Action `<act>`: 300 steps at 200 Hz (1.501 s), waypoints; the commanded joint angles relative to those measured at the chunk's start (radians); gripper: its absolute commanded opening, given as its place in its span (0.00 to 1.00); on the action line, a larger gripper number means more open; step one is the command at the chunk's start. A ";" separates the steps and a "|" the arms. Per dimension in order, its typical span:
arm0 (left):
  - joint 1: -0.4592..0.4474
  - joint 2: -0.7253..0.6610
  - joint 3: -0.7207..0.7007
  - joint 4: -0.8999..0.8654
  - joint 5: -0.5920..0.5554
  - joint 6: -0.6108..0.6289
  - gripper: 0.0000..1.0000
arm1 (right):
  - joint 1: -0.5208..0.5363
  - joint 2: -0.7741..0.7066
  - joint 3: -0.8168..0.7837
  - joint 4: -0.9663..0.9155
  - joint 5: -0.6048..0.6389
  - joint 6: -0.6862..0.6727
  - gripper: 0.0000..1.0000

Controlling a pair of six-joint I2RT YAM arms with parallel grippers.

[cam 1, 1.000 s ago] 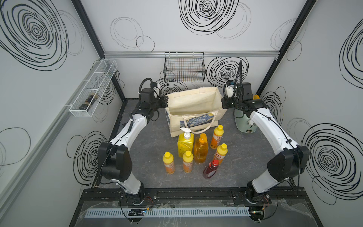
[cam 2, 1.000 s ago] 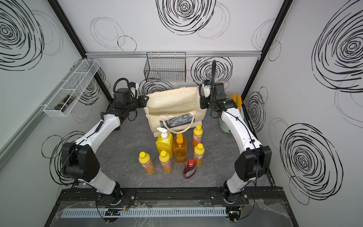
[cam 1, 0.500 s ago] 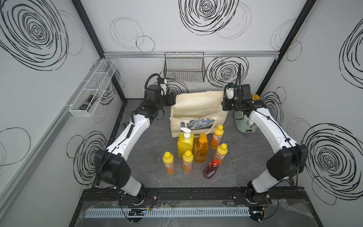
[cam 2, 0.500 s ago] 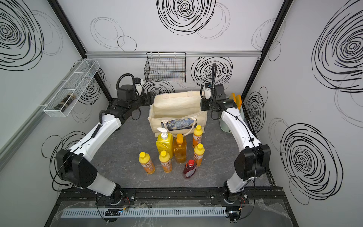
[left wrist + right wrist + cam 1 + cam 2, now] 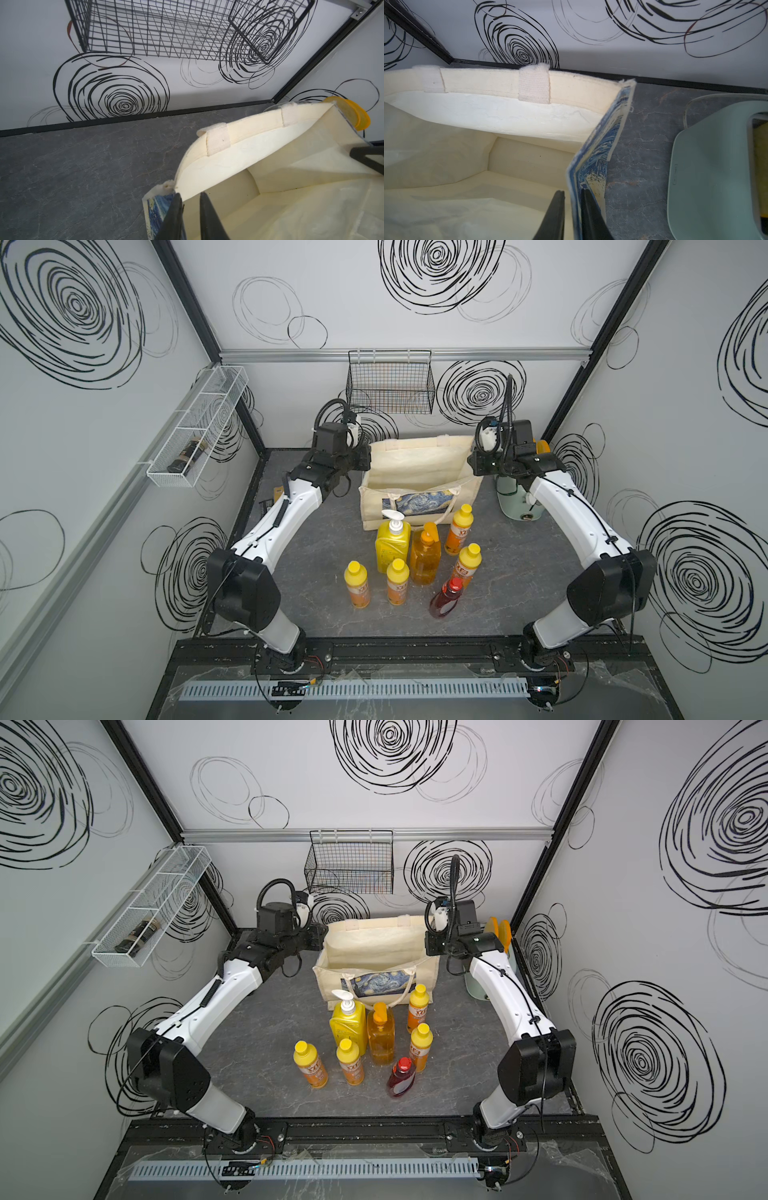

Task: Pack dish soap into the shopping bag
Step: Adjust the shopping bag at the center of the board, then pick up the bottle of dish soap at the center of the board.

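Straddling the side walls of the shopping bag (image 5: pixel 419 456) behind the dish soap bottles (image 5: pixel 424 560) standing on the surface (image 5: pixel 519 572), jaws of the left gripper (image 5: pixel 190 194) and right gripper (image 5: pixel 572 191) stood narrowly parted, grip uncertain, the limp canvas probably handled best pinched at its hemmed rim.

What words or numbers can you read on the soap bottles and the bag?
No word or number can be read anywhere.
orange bottles: red-and-white label marks, too blurred to read.
yellow pump bottle: tiny print, too small to read.
shopping bag: a swirly blue picture, no readable words.
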 commanded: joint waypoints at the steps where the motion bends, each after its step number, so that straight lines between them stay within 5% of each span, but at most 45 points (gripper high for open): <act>1: 0.005 0.025 -0.004 0.009 0.039 0.002 0.21 | 0.002 -0.055 -0.012 0.038 0.003 -0.010 0.21; 26: 0.004 -0.004 -0.009 -0.016 0.001 0.006 0.68 | 0.003 -0.062 -0.019 0.048 0.009 -0.008 0.17; 49: -0.010 -0.035 0.000 -0.071 -0.078 0.023 0.74 | 0.009 -0.059 -0.011 0.036 0.027 -0.007 0.15; 88: -0.040 -0.011 0.029 -0.134 -0.100 0.051 0.60 | 0.040 -0.077 0.014 -0.006 0.104 -0.016 0.25; 116: -0.034 0.022 0.027 -0.121 -0.090 0.056 0.38 | 0.086 -0.123 0.024 -0.029 0.156 -0.030 0.39; 180: 0.036 -0.024 -0.111 0.176 0.090 -0.048 0.05 | 0.265 -0.221 0.097 -0.103 0.125 -0.034 0.50; 240: 0.057 -0.042 -0.150 0.221 0.141 -0.064 0.05 | 0.597 -0.223 0.076 -0.168 0.243 -0.052 0.66; 300: 0.069 -0.056 -0.166 0.221 0.148 -0.053 0.05 | 0.673 -0.202 0.022 -0.180 0.143 -0.170 0.75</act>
